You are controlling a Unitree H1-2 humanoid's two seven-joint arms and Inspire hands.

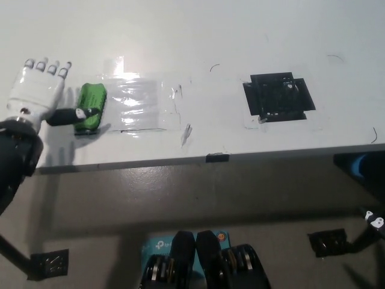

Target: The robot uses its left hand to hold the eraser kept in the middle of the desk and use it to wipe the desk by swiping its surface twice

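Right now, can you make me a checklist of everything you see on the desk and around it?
Surface: white desk with a few thin dark marks.
Job's things: green eraser lying flat at the desk's left, beside a shiny clear tape patch.
Clutter: black tape square on the right; small dark clip on the front edge.
Hands: white left hand open, flat beside the eraser, thumb reaching toward it, not holding it. Right hand only partly in view.
Cables: nothing seen.
Surroundings: grey floor below the desk, a blue thing at the right edge.
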